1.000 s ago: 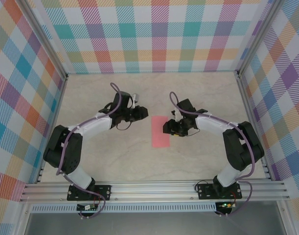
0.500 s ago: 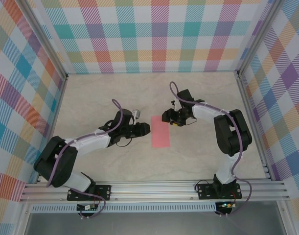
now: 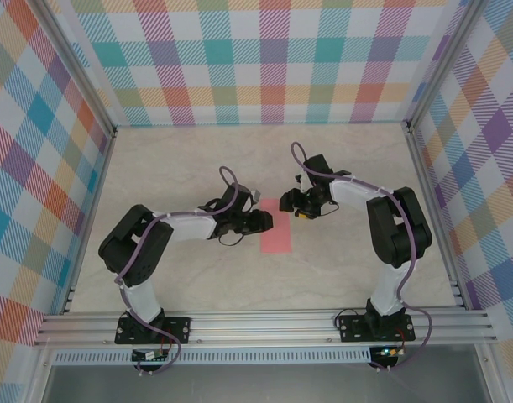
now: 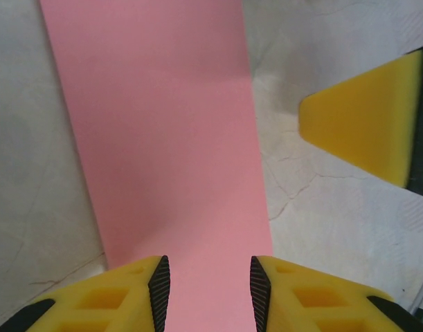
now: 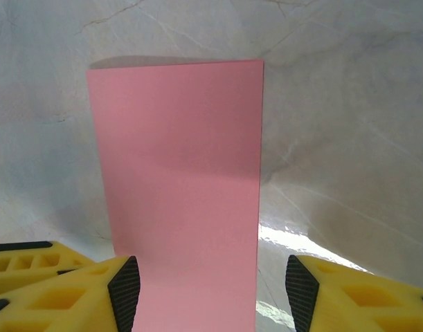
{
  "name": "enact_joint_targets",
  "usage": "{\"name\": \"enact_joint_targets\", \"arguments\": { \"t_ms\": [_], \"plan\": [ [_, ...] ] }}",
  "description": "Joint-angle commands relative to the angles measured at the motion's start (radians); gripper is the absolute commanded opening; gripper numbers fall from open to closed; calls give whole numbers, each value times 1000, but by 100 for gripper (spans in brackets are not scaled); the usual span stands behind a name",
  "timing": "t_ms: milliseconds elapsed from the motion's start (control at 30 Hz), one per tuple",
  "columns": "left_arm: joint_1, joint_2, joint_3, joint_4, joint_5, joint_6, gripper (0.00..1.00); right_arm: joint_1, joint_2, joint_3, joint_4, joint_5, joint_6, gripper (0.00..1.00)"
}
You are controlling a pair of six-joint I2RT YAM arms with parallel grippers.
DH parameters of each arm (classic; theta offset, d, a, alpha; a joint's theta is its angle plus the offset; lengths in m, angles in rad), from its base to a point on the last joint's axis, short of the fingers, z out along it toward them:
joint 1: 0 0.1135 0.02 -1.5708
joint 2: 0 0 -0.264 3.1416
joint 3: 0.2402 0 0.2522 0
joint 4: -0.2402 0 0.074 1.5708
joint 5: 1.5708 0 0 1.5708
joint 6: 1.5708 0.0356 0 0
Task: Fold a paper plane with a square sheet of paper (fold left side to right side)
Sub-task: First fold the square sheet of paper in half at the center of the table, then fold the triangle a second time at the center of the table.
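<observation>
Top external showed the pink sheet of paper [image 3: 277, 238] folded narrow, flat mid-table [image 3: 197, 159], partly covered by the left gripper [image 3: 267, 222] and right gripper [image 3: 286, 204]. Both were spread; couldn't tell whether either touched it.

top view: far right corner of pink paper [image 3: 277, 238] hidden under right gripper [image 3: 286, 204]; left gripper [image 3: 269, 222] overlaps its left edge. wrist views: paper cut off at bottom edge; finger contact unclear.

Salmon-pink paper [image 3: 275, 233], yellow tool fingers [image 4: 121, 299], beige table [image 3: 189, 168], plaid walls [image 3: 264, 59]
</observation>
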Motion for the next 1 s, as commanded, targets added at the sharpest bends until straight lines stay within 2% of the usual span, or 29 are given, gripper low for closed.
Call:
{"name": "enact_joint_targets", "arguments": {
  "t_ms": [0, 167, 500, 967],
  "plan": [
    [-8, 33, 21, -29, -15, 19, 38, 0, -22, 6, -31, 10, -10, 61],
    [-8, 68, 23, -45, -21, 19, 37, -4, -23, -3, -48, -8, -5, 63],
    [-10, 54, -17, -42, -43, 6, 33, -20, -8, -28, -42, -149, 26, 61],
    [-10, 39, -27, -40, -46, 8, 33, -21, 127, 119, 0, -38, -41, 61]
  ]
}}
